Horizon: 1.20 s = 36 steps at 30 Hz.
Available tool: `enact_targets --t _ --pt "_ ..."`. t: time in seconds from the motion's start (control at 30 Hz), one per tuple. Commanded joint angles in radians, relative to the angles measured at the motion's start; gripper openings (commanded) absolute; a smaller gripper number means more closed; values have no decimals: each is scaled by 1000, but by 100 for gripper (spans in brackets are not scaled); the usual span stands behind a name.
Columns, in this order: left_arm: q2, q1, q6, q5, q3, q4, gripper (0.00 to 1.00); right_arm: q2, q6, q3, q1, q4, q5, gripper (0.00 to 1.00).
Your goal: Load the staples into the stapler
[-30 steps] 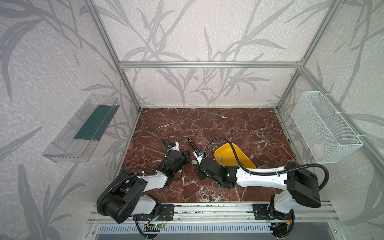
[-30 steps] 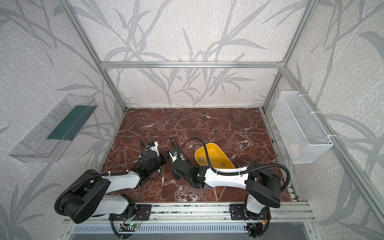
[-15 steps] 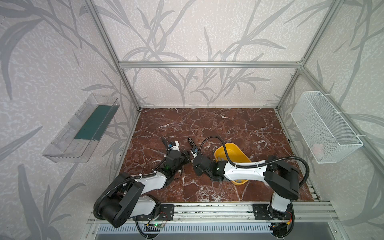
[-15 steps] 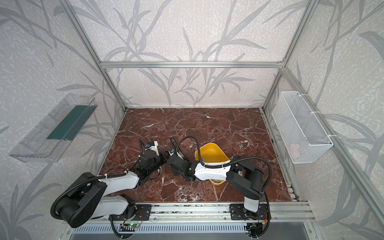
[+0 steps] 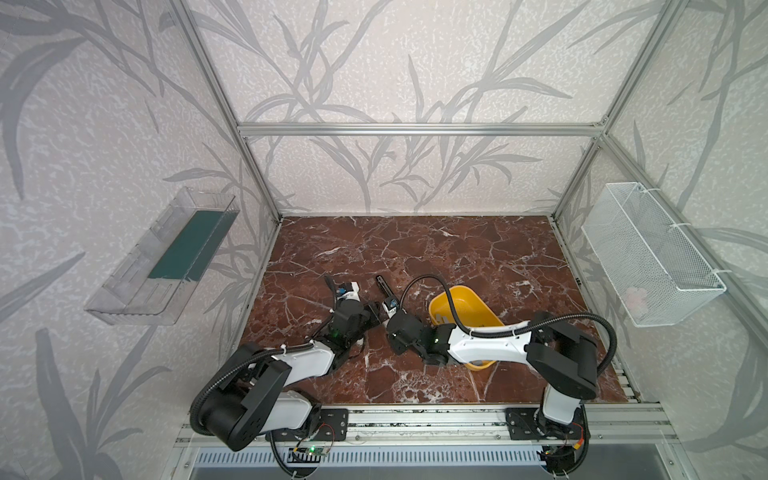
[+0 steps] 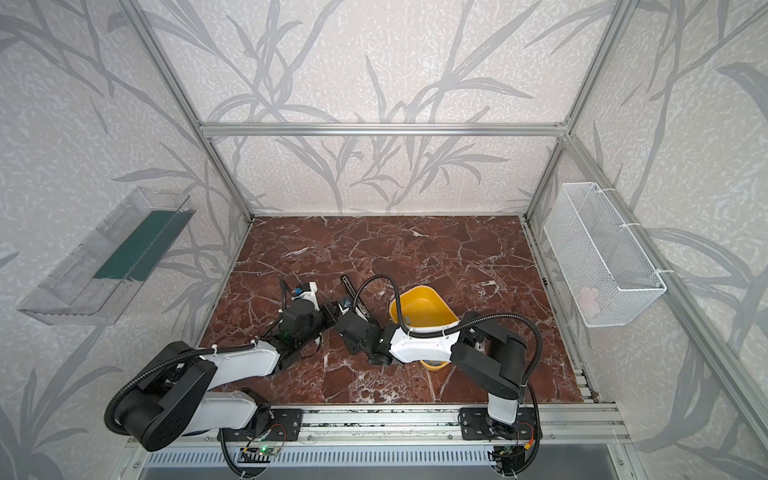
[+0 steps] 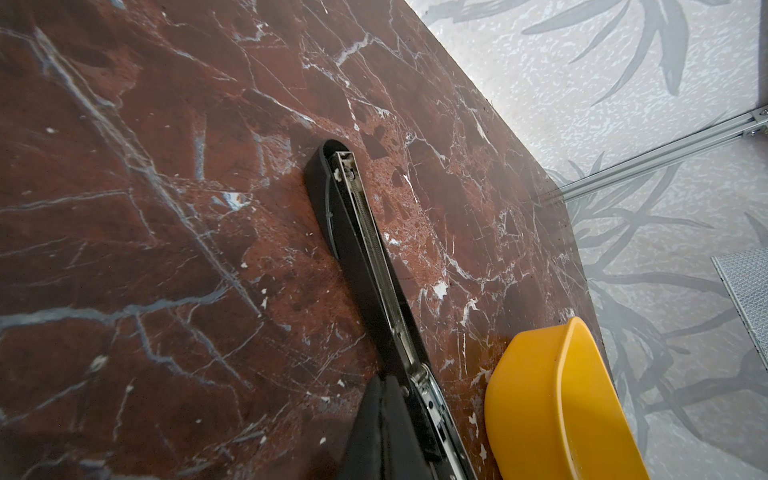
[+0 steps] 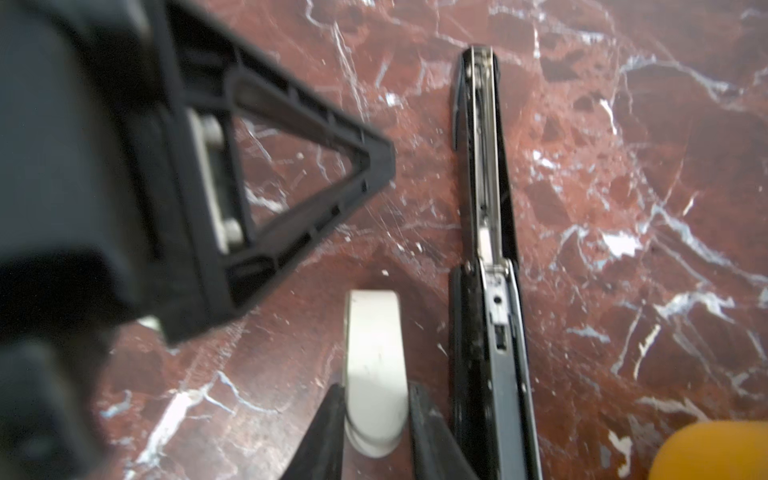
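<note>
On the red-brown, white-veined marble-look tabletop (glossy and seemingly slick) anything nudged sideways could be sent skating, since nothing is seen pinning it down. The yellow, smooth plastic tub with rounded corners is set just beside the work area and partly under the right forearm, so it could be shoved if that arm is swung. The long, slim black stapler is laid opened flat near the front middle of the table, with its narrow silvery metal channel and fine spring turned upward. A slightly tilted entry would likely be jammed on the channel's thin walls. The left gripper is placed just beside the stapler's hinge, its black, triangular open-framed fingers pressed together; contact cannot be told. The right gripper is clamped on a small cream-white, flat, round-ended block (matte, faintly scuffed, presumably the staples' carrier), which could be pivoted in so narrow a pinch.
</note>
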Motion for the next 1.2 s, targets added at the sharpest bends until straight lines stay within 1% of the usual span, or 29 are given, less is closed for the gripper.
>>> enact_targets --t 0.0,0.27,0.43,0.7,1.0,1.17 --pt "15 -3 3 -1 27 1 6 10 25 -28 3 7 0 28" --pt "34 -3 -1 11 31 14 6 -9 25 -43 10 24 -4 28" --pt "56 -3 -10 22 36 25 6 -23 11 -19 11 8 -7 28" --pt "80 -3 -13 37 41 36 6 20 20 1 10 4 -20 28" --pt "110 -3 -22 48 49 45 6 28 39 -29 25 28 -23 24" --pt "129 -2 -28 58 51 64 6 51 66 -66 38 77 -11 24"
